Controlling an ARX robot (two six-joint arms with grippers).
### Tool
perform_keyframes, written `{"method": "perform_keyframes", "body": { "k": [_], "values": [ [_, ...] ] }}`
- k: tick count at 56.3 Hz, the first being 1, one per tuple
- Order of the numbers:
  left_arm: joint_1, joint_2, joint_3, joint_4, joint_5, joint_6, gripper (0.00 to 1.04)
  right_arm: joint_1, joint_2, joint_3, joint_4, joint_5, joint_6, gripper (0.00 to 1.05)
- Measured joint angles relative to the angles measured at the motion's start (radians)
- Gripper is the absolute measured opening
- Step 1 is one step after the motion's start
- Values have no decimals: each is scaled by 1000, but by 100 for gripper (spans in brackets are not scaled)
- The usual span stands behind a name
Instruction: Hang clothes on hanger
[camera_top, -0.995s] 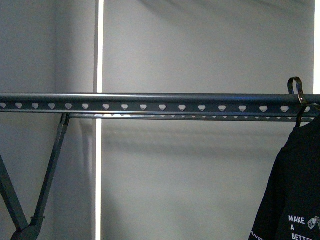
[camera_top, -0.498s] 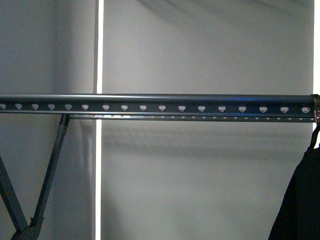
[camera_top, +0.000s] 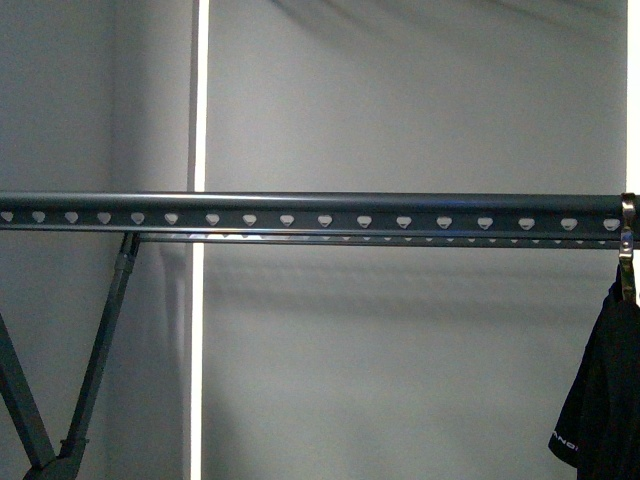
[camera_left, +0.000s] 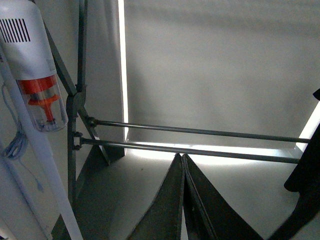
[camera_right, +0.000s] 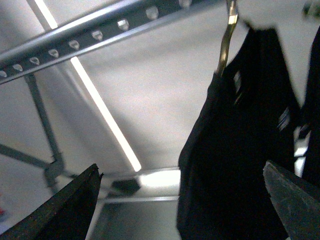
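Overhead, the dark grey hanger rail (camera_top: 300, 212) ran level across the front view, its row of small pale heart-shaped holes facing the camera, with a thinner bar just behind and below it. At the rail's far right end a silver coat-hanger hook (camera_top: 628, 235) sat over it, and the black T-shirt (camera_top: 603, 400) hung from that hook, mostly cut off by the frame edge, a little pale print showing on the fabric low down. A slanted grey support strut (camera_top: 100, 350) dropped from the rail on the left, against a plain grey wall crossed by a bright vertical strip of light.

From the right wrist camera, the T-shirt (camera_right: 235, 145) hung free beneath the hook (camera_right: 227, 37), and the right end effector (camera_right: 182, 205) stood with its two fingers wide apart, gripping nothing. The left end effector (camera_left: 182, 200) had its fingers pressed together, empty, below two horizontal rods (camera_left: 200, 142) of the rack, with a white and orange vacuum cleaner (camera_left: 35, 75) nearby.
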Motion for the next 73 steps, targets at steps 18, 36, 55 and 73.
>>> {"method": "perform_keyframes", "body": {
  "k": [18, 36, 55, 73],
  "values": [
    [0, -152, 0, -179, 2, 0, 4, 189, -829, -364, -291, 286, -231, 86],
    [0, -241, 0, -247, 0, 0, 4, 335, -959, -511, -487, 455, -275, 20],
    [0, -242, 0, -247, 0, 0, 4, 335, -1010, -589, -467, 455, -278, 2],
    [0, -242, 0, -247, 0, 0, 4, 335, -1055, -635, -456, 456, -278, 2]
  ]
}}
